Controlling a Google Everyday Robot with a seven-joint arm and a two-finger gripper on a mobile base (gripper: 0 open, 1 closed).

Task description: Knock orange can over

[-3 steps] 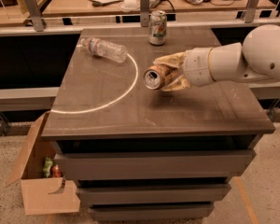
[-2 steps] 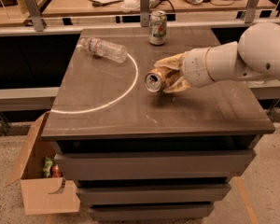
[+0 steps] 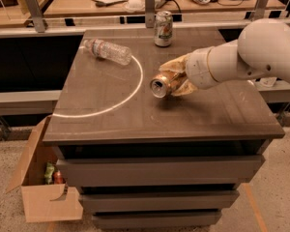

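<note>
Orange can (image 3: 162, 83) tipped on its side at mid-desk (image 3: 111, 115), top toward camera, loose between the opening fingers of the gripper (image 3: 171, 79), seemingly to lay it over.

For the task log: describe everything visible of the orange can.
The orange can looks like shiny copper-orange metal with a silver top. It is on its side, top turned toward the camera, near the middle of the table, just right of the white arc. The gripper is letting go of it, a tan finger on each side; whether it touches the table is unclear.
</note>
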